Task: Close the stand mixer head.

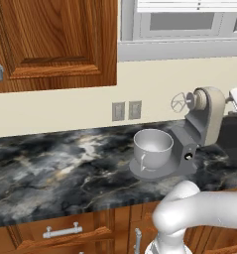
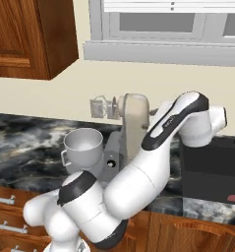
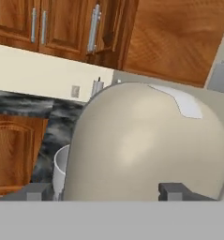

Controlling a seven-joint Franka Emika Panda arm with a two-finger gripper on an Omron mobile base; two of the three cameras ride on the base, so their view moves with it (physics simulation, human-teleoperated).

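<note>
Hand view: the claw [image 3: 106, 191] sits right behind the rounded back of the stand mixer head [image 3: 146, 145], its two dark tips spread apart on either side of the housing, released and not pinching it. In the left base view the stand mixer head [image 1: 207, 111] is tilted up on its grey stand [image 1: 185, 146] on the dark marble bench [image 1: 55, 168], whisk [image 1: 179, 103] raised above the mixing bowl [image 1: 152, 147]. Contact with the housing is probably close, but unclear.

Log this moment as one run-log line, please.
stage: approach | stand mixer head: tilted up, whisk above bowl | pincer: open, spanning the head's rear | task: head not closed
</note>
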